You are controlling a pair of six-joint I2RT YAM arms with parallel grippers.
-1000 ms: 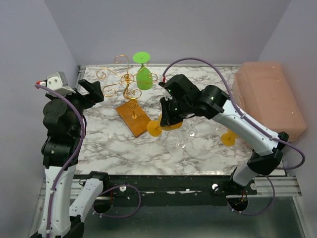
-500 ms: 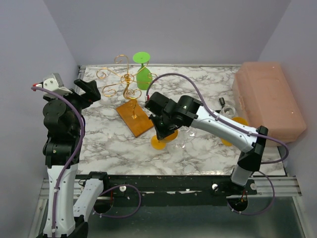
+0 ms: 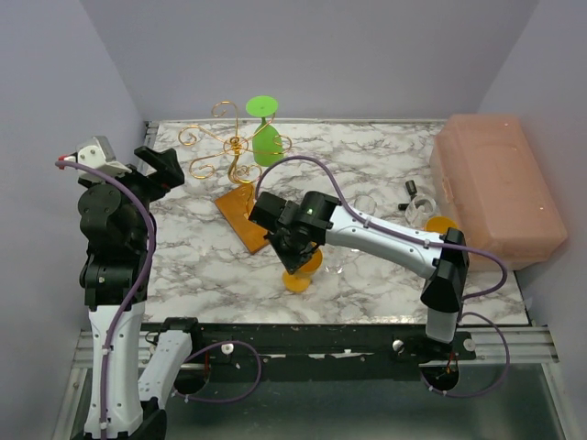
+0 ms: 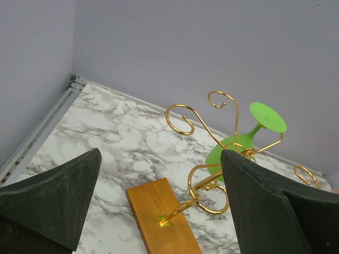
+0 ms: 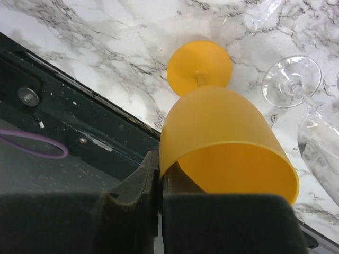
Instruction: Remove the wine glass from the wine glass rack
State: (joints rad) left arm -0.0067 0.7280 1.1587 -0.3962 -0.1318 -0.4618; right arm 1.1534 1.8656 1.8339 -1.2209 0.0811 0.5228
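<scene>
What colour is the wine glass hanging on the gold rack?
The wine glass is bright green, clearest in the left wrist view.

1. A white table (image 3: 385,147) with grey marble veining fills the scene.
2. The wine glass rack (image 3: 243,220) stands on its flat orange-brown wooden base, towards the back left.
3. A pale pink box (image 3: 500,183) sits along the right edge.
4. A clear glass (image 5: 291,80) stands upright near the middle.

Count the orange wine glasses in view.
2. First orange glass: rim clamped in the right gripper, near the front edge. Second orange glass: beside the pink box, partly hidden by the arm.
</scene>
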